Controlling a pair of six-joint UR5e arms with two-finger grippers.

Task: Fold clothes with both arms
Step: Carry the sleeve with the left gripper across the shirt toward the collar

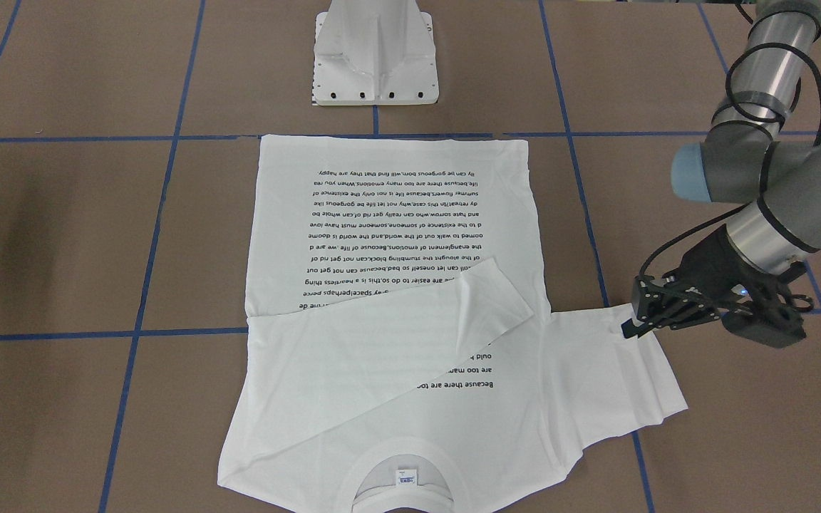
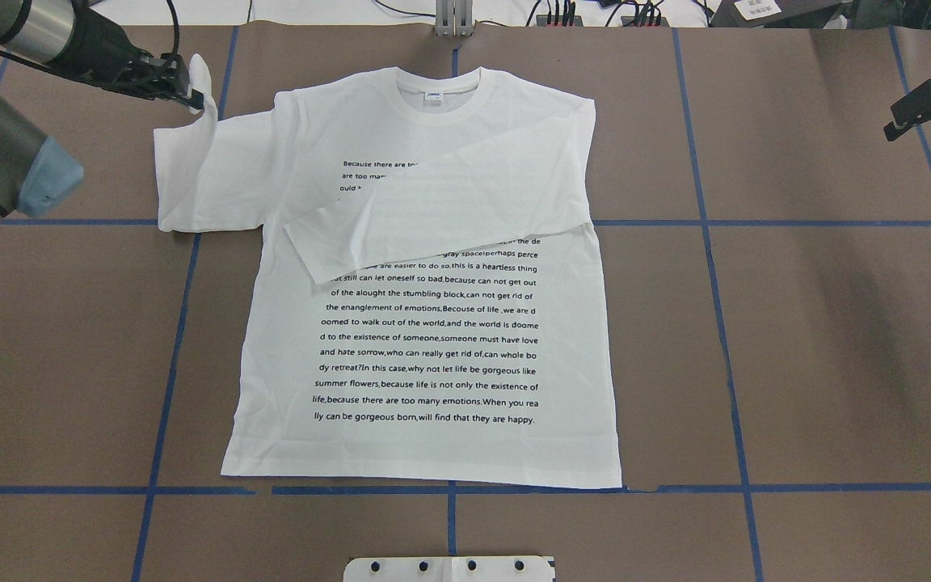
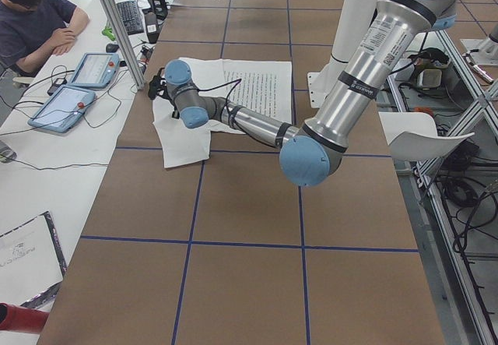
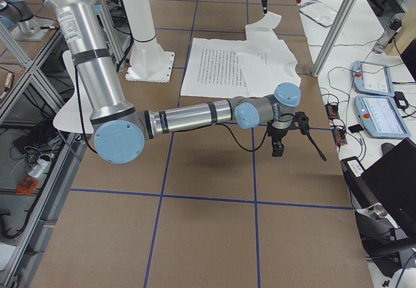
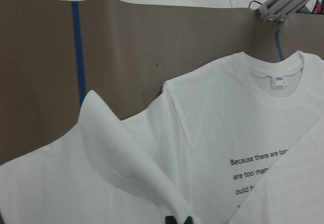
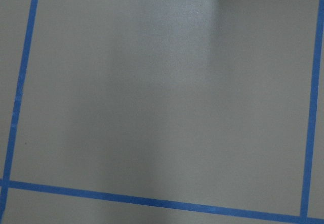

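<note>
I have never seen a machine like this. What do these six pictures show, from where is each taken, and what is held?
These are two robot arms at a brown table marked with blue tape. Four fixed cameras watch: one from across the table, one from above behind the robot, one at each end. Two small cameras sit on the wrists. A white T-shirt with black text lies flat. One sleeve is folded across the chest. The left gripper is shut on the edge of the other sleeve and holds it a little off the table. The right gripper looks open, holds nothing and hangs over the table, away from the shirt.
</note>
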